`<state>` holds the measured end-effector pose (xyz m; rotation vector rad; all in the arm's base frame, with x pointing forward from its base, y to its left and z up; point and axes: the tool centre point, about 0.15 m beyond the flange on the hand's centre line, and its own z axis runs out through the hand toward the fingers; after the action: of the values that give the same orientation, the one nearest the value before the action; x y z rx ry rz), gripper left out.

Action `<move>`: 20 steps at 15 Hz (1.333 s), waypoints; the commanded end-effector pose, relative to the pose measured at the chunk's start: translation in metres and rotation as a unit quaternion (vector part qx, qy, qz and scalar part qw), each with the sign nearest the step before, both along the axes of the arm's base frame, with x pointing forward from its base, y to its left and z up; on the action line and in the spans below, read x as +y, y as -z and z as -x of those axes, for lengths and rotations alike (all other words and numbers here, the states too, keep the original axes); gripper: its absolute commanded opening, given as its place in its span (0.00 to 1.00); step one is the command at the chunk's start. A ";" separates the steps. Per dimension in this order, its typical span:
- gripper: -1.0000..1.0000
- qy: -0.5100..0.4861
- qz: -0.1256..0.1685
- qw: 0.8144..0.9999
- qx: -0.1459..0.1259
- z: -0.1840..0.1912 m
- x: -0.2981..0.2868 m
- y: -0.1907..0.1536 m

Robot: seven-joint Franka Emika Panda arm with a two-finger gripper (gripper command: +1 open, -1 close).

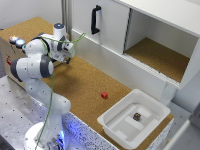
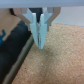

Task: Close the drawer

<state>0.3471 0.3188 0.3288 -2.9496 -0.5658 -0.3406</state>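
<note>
The small cork-topped box (image 1: 27,27) with coloured buttons (image 1: 16,41) stands at the exterior view's left. Its brown wooden front (image 1: 4,54) shows only as a strip at the picture's edge. My arm hides the rest, so I cannot tell how far the drawer stands out. My gripper (image 1: 68,54) hangs beside the box, well above the cork table, pointing down. In the wrist view the gripper (image 2: 40,42) has its pale fingers (image 2: 35,27) pressed together, holding nothing. A brown surface (image 2: 7,22) with a dark band (image 2: 15,47) beneath it lies beside the fingers.
A large white cabinet (image 1: 112,20) with a black handle (image 1: 95,19) and an open cork-floored compartment (image 1: 160,55) lines the back. A small red block (image 1: 104,95) lies on the cork table (image 1: 85,85). A white plastic tray (image 1: 117,122) holding a small dark object (image 1: 136,116) sits at the exterior view's right.
</note>
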 end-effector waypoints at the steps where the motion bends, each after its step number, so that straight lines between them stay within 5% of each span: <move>1: 0.00 0.023 0.030 0.999 0.009 -0.005 0.006 -0.019; 2: 0.00 0.016 0.038 0.999 0.012 -0.002 0.003 -0.027; 3: 1.00 0.020 0.051 0.999 0.006 0.001 -0.001 -0.037; 8: 1.00 0.032 0.080 0.996 -0.031 0.009 -0.013 -0.086; 20: 1.00 0.046 0.071 0.996 -0.024 0.009 -0.034 -0.094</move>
<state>0.3353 0.2845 0.4154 -3.0673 -0.4863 -0.4463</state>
